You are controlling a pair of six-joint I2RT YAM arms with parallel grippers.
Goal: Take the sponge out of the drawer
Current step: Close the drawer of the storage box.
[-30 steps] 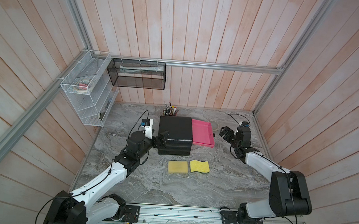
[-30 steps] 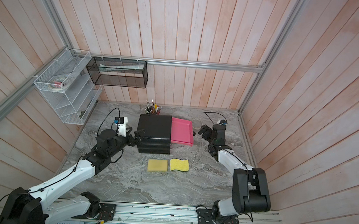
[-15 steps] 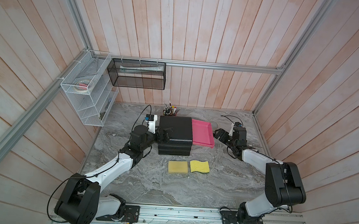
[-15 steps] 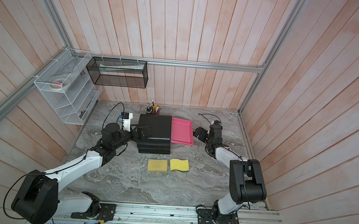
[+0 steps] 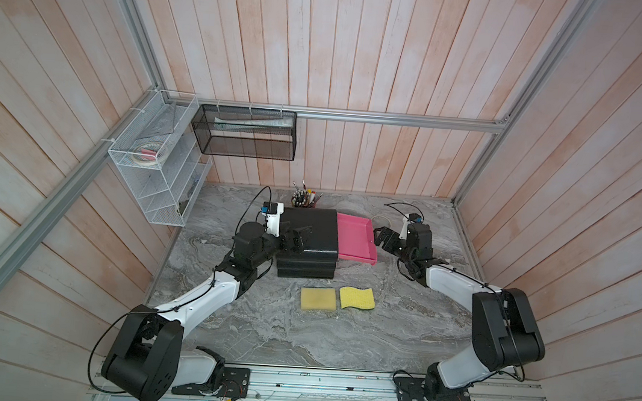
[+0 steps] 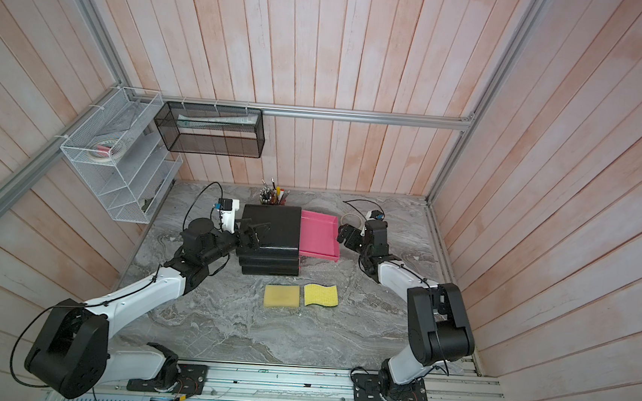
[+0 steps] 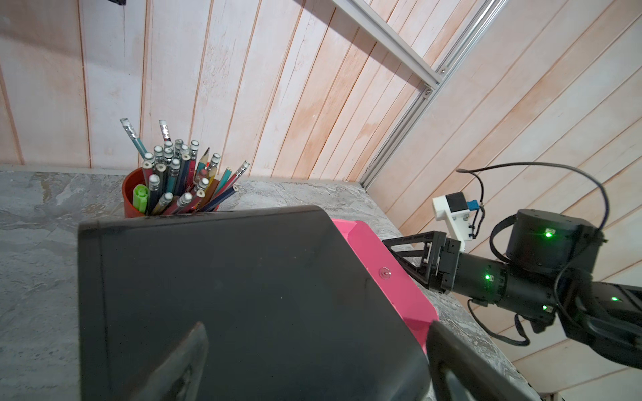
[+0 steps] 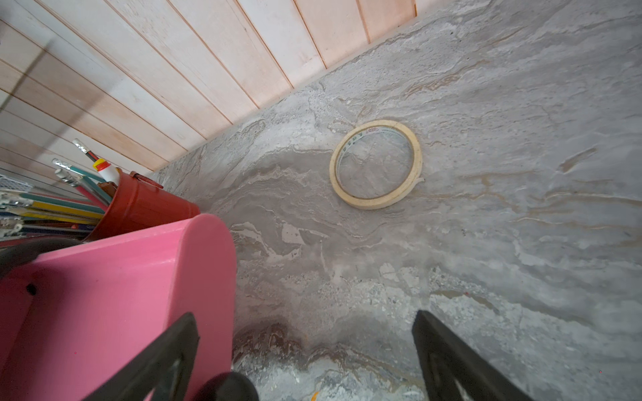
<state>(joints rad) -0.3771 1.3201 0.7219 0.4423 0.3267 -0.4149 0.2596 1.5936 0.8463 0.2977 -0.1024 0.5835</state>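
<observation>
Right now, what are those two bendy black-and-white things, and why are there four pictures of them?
Those are two robot arms, a left arm and a right arm, fixed on a rail at the table's front. Each ends in two fingers for pinching. Two pictures look down from a camera high above and show everything. The other two come from small cameras on the wrists, so the left fingers and right fingers look huge. On the grey table stand a black drawer box with its pink drawer pulled out, a cup of pencils, a tape ring, a square yellow sponge and a wavy yellow sponge. Both sets of fingers are open and hold nothing.
</observation>
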